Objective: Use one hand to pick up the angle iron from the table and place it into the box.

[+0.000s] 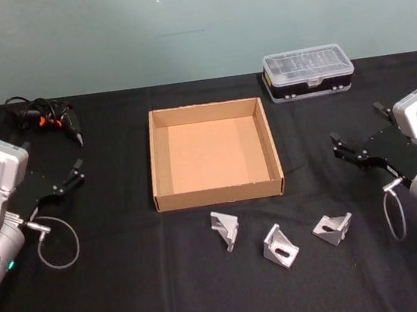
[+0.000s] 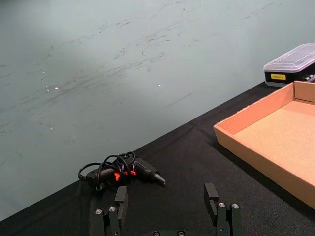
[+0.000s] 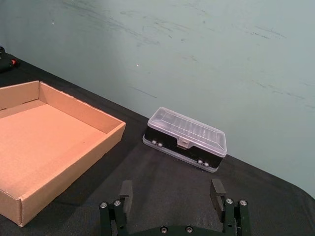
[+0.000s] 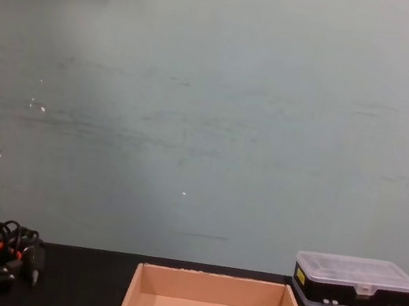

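Black counter (image 1: 136, 304) is carrying three silvery slotted angle irons (image 1: 280, 246) at the box's (image 1: 219, 194) six o'clock, left gripper (image 1: 78, 173) and right gripper (image 1: 338, 146) spreading fingers wide.

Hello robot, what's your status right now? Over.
Left gripper and right gripper open, empty, flanking the box. Three angle irons on the table in front of the box, none inside. Nothing between them and it.

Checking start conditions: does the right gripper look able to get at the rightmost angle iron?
Probably yes. The right gripper is open, and the rightmost angle iron lies on the bare table close by, nearer the robot, clear of the cardboard box, with nothing between them. The left gripper idles at left.
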Motion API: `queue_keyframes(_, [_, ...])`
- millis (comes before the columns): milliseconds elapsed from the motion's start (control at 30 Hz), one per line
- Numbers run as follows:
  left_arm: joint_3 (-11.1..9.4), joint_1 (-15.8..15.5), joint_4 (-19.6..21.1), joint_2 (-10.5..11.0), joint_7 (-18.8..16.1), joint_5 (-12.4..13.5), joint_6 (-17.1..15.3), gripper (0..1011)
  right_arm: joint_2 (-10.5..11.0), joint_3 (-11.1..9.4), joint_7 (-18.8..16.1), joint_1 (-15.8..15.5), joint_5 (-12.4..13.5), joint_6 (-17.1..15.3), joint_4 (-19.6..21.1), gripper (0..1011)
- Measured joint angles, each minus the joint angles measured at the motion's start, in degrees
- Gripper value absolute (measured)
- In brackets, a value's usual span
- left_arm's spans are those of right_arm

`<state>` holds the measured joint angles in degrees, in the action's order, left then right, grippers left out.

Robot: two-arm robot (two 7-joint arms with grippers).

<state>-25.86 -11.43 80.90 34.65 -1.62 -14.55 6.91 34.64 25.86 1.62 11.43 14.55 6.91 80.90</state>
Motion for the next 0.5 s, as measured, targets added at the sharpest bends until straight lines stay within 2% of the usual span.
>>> queue_keyframes(500, [0.00, 0.00, 0.00, 0.00, 0.00, 0.00, 0.00, 1011, 0.00, 0.00, 0.00, 0.00, 0.00, 0.00, 0.00, 1003])
